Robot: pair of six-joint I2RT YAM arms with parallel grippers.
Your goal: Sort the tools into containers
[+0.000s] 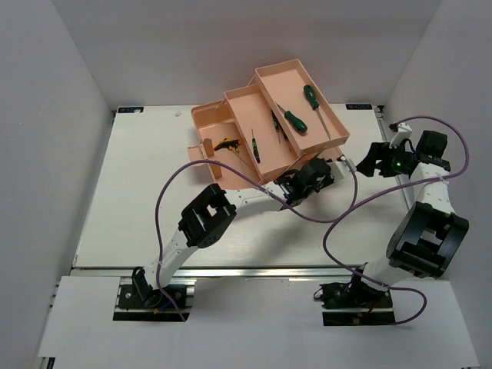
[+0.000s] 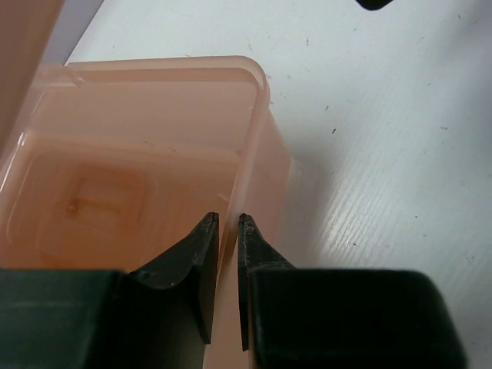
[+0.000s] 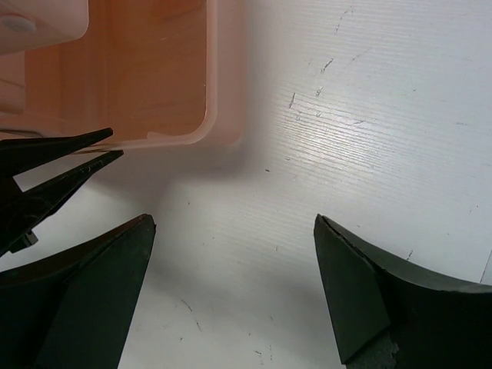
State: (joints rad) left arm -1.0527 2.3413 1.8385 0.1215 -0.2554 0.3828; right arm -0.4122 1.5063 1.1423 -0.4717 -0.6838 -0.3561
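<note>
The salmon-pink toolbox (image 1: 211, 117) stands at the back with its trays folded out in steps. Two green-handled screwdrivers (image 1: 295, 120) lie in the top tray (image 1: 278, 69). More dark ones (image 1: 254, 146) lie in the middle tray, and a yellow-handled one (image 1: 227, 143) in the lower-left tray. My left gripper (image 1: 332, 164) sits at the box's near right corner. In the left wrist view its jaws (image 2: 227, 223) stand one on each side of the thin pink wall (image 2: 255, 123), shut on it. My right gripper (image 3: 231, 223) hangs open over bare table, just right of that corner (image 3: 219, 115).
The left arm's purple cable (image 1: 165, 196) loops over the table's left half. The right arm's cable (image 1: 338, 223) curves between the two arms. White walls enclose the table on three sides. The left gripper's fingertips (image 3: 73, 157) show at the left edge of the right wrist view.
</note>
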